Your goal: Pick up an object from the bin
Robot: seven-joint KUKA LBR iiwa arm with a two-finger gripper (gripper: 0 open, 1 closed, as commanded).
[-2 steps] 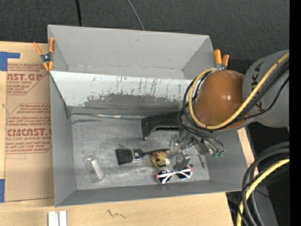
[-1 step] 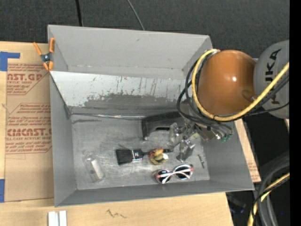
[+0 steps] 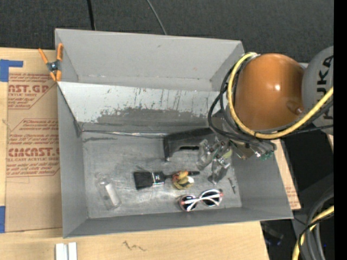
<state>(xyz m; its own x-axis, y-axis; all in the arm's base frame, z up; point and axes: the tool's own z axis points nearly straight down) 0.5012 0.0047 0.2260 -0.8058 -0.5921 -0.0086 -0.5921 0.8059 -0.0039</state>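
The hand (image 3: 217, 160), its opening impossible to tell, hangs low at the right of the bin (image 3: 135, 64), just beside the dark block (image 3: 181, 141) and above the sunglasses (image 3: 201, 200), so it may well close on nothing or knock the yellow thing (image 3: 183, 180) aside.

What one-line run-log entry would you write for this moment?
gripper low in bin, right side | nearest: yellow-brown thing, white-framed sunglasses, black block | further left: black brush, clear vial
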